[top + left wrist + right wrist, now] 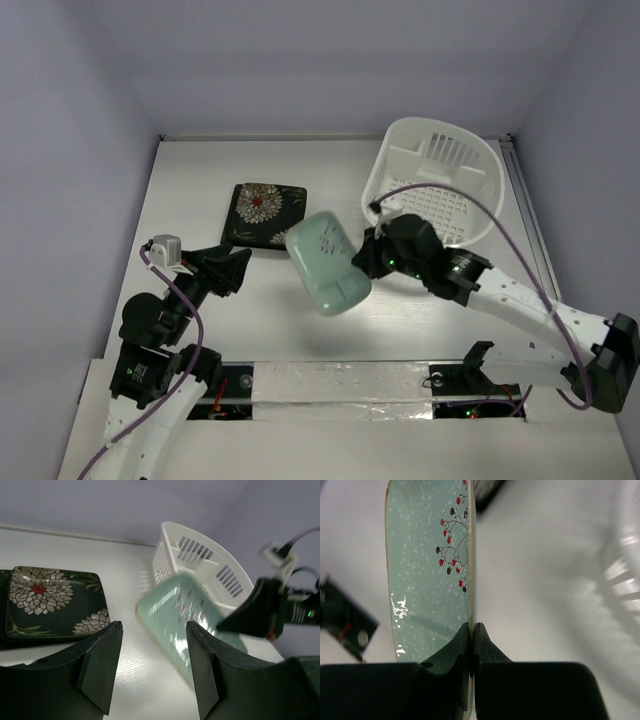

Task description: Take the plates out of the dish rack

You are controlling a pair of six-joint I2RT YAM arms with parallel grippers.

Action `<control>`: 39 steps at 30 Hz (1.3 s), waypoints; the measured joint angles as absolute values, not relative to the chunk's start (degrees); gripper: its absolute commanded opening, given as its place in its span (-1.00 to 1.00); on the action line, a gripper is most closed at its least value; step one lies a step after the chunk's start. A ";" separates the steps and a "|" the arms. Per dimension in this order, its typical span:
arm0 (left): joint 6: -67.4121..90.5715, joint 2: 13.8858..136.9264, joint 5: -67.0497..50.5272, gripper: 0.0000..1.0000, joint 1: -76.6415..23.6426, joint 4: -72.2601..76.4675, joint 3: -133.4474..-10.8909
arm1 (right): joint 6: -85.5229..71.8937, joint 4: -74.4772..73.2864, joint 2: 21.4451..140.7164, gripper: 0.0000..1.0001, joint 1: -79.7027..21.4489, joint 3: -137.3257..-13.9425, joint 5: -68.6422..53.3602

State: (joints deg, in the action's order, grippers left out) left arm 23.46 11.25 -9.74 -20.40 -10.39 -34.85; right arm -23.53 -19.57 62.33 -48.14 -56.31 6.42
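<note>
My right gripper is shut on the edge of the pale mint-green plate and holds it tilted above the table, left of the white dish rack. In the right wrist view the pads pinch the plate at its rim. Black flower-patterned plates lie stacked on the table at the back left. My left gripper is open and empty, just left of the mint plate. In the left wrist view the mint plate sits beyond the open fingers, the flower plate at left, the rack behind.
The table is walled at the back and both sides. A taped metal strip runs along the near edge between the arm bases. The right arm's purple cable arcs over the rack's front.
</note>
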 measured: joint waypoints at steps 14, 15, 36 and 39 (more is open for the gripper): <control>23.46 13.41 -9.41 0.01 -16.58 -10.57 -34.85 | -23.35 -9.61 83.48 -1.00 -53.65 -52.53 -8.88; 23.46 13.61 -9.41 0.01 -16.47 -10.55 -34.85 | -23.33 -8.91 85.06 -1.00 -53.67 -52.71 -9.13; 23.46 15.49 -10.44 0.01 -14.50 -10.55 -34.85 | -23.03 -2.31 93.69 -0.10 -53.65 -52.84 -3.16; 23.46 16.12 -10.74 0.01 -14.02 -10.52 -34.85 | -23.16 -1.26 93.67 0.07 -53.67 -52.75 -0.95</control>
